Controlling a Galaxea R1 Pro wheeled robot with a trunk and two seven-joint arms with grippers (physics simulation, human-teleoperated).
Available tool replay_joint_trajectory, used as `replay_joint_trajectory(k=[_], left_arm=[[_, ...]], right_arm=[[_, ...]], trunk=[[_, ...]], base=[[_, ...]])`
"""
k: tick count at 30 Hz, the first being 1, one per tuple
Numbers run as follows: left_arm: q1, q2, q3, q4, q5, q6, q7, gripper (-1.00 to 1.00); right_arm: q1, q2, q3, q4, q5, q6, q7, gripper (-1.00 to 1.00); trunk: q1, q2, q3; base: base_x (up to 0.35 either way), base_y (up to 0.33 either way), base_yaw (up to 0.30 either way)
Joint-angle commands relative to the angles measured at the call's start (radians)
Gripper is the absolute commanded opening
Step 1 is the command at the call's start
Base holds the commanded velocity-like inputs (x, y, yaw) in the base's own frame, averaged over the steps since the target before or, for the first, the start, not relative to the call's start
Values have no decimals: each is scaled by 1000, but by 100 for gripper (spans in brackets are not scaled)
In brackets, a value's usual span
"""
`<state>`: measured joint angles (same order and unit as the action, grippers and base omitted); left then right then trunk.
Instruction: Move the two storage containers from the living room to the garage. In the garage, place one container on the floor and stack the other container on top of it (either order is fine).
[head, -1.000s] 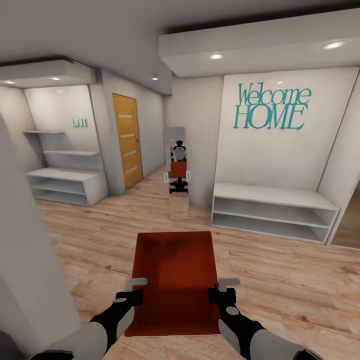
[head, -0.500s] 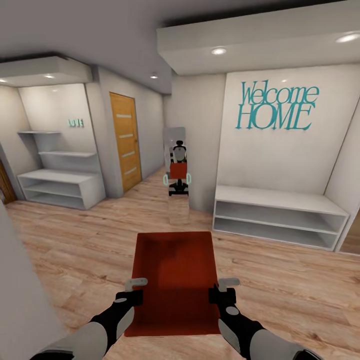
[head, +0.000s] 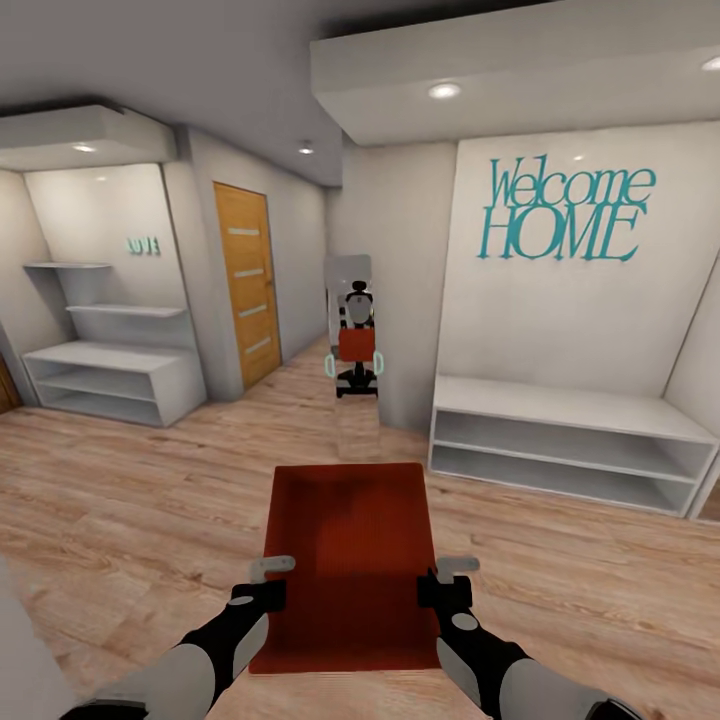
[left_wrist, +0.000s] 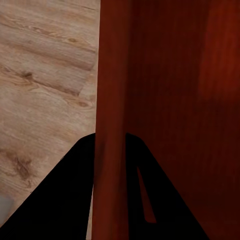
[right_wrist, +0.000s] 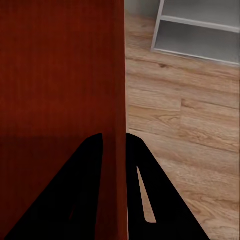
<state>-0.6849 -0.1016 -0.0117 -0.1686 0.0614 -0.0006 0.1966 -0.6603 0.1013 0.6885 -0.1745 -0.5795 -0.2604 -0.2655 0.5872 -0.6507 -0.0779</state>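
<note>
Left of the light-wood door (head: 245, 285), the white shelf unit (head: 105, 372) has slid toward the view's left edge and the near wall has almost left the frame: the camera has advanced and turned, not the furniture. Right of the door, a mirror (head: 353, 340) reflects the robot carrying its load. Below the mirror, one storage container (head: 350, 560) rides over the wood plank floor (head: 560, 590), well short of the door. The left hand (head: 266, 580) is clamped on the container's left wall; the right hand (head: 450, 578) grips its right wall, each wrist view showing a wall between the fingers. Right of the mirror stand the "Welcome HOME" lettering (head: 565, 210) and a low white shelf (head: 570, 440). Judgement: transport is under way; the garage is not yet reached.
</note>
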Motion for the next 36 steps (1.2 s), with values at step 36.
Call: replay_joint_trajectory(k=[36], left_arm=[[0, 16, 15, 1, 9, 1, 9, -100]], right_arm=[[-2, 0, -2, -5, 21, -38, -8, -100]], trunk=[[1, -2, -2]], base=[[322, 0, 45]])
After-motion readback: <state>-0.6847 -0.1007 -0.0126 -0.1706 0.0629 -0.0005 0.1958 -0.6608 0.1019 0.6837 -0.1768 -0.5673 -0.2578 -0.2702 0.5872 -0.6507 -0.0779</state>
